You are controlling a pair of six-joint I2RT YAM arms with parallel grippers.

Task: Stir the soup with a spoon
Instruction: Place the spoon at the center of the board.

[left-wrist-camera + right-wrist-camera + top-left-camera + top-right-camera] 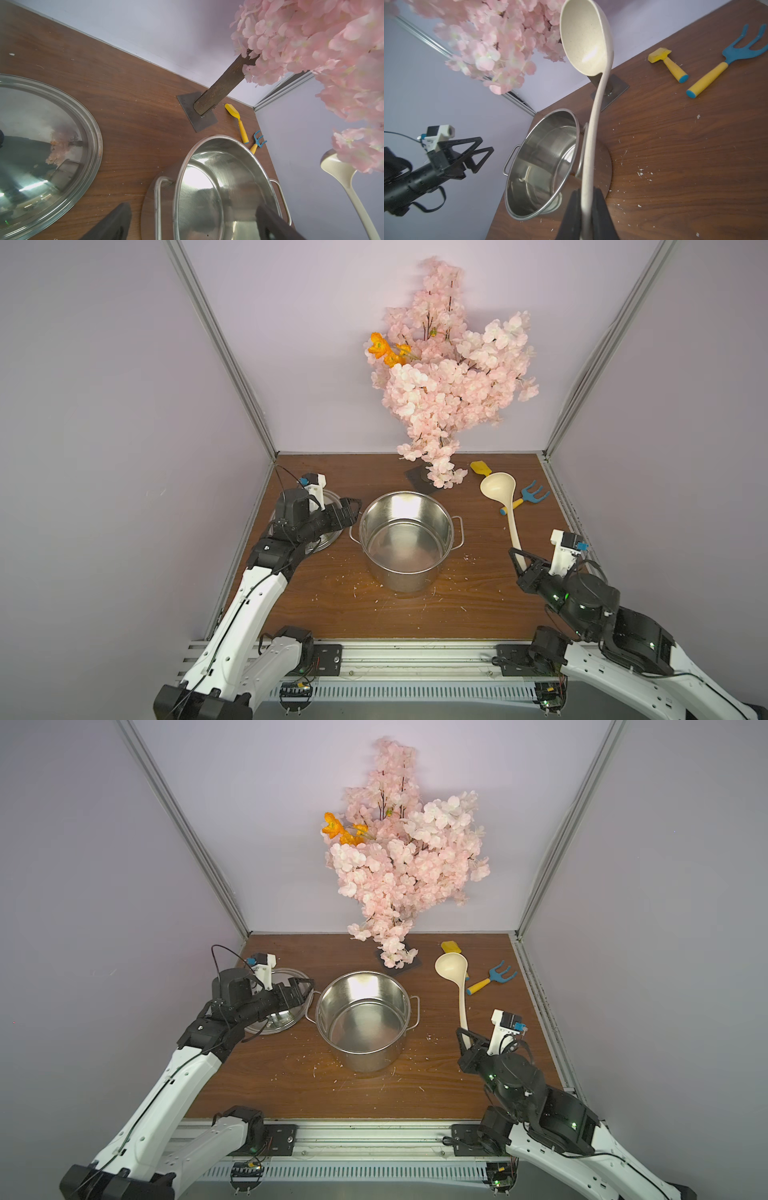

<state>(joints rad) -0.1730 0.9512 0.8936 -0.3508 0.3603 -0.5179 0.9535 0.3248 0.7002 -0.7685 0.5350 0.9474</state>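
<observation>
Two grippers near one shiny pot [399,576], right gripper [523,558] pinching the spoon [496,488] handle, left gripper [354,512] spread wide

Both top views look down from high above the front edge of the table [415,614], side by side, and both show the whole table. The left wrist camera sits low and close to the pot [218,187], facing the back right corner. The right wrist camera looks along the spoon [589,135] toward the back left corner; both see the pot.
</observation>
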